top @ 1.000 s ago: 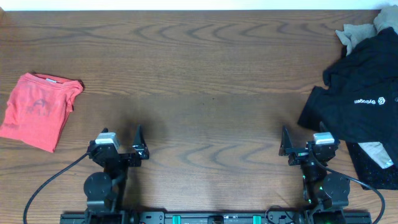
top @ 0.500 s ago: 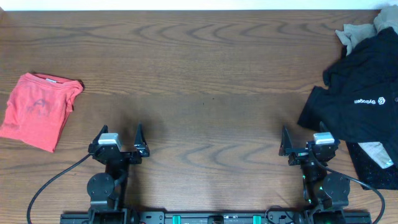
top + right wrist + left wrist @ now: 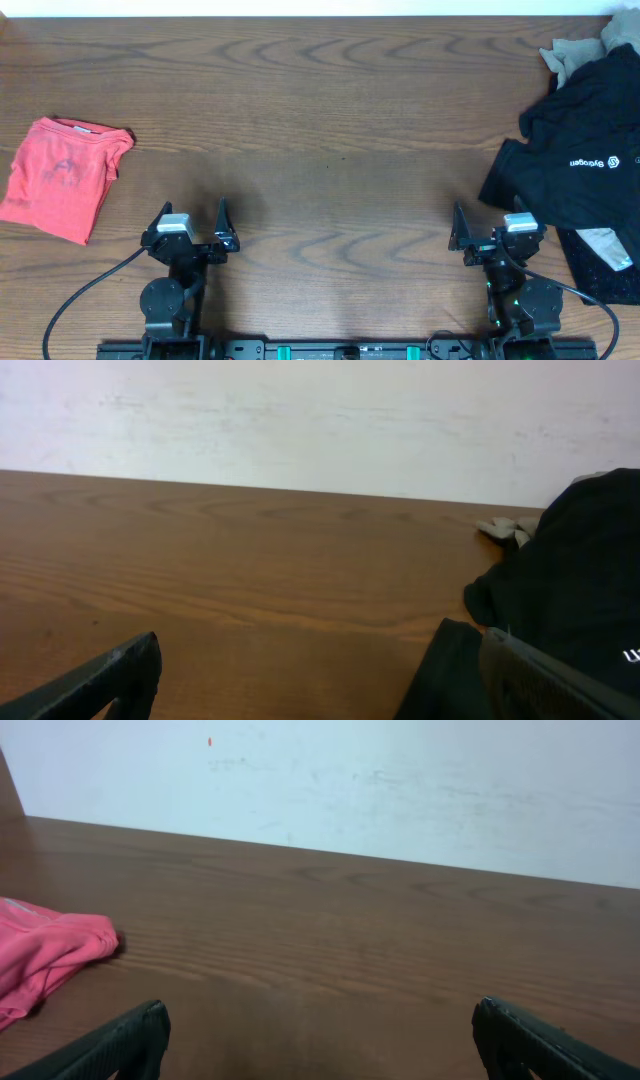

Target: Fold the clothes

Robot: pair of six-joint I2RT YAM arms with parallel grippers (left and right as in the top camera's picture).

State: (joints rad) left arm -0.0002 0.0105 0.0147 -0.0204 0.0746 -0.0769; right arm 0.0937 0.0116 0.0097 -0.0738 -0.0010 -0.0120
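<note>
From overhead, the tabletop [image 3: 330,120] is dark brown wood with a wavy grain, and a pale strip runs along its far edge. The coral-red T-shirt [image 3: 60,180] lies at the far left as a folded, slightly skewed rectangle with faint darker lettering on top. At the right edge the black tee [image 3: 590,150] lies crumpled and spread out, its white logo [image 3: 597,161] facing up. A beige piece [image 3: 575,52] is bunched at the far right corner, touching the tee. The left pincer [image 3: 194,212] sits near the front edge, left of centre, with its fingers spread over bare wood and well apart from the red shirt. The right pincer [image 3: 488,214] sits near the front right, also spread, just beside the black tee's sleeve.

In the left wrist view, the wood runs back to a scuffed white wall [image 3: 400,780]. A rounded pink-red edge of the coral-red T-shirt [image 3: 45,960] lies flat at the left. The two dark fingertips stand wide apart with nothing between them.

In the right wrist view, the same white wall backs the tabletop. The black tee [image 3: 580,580] is heaped at the right and the beige piece [image 3: 505,528] peeks out behind it. The fingertips are spread wide and hold nothing.
</note>
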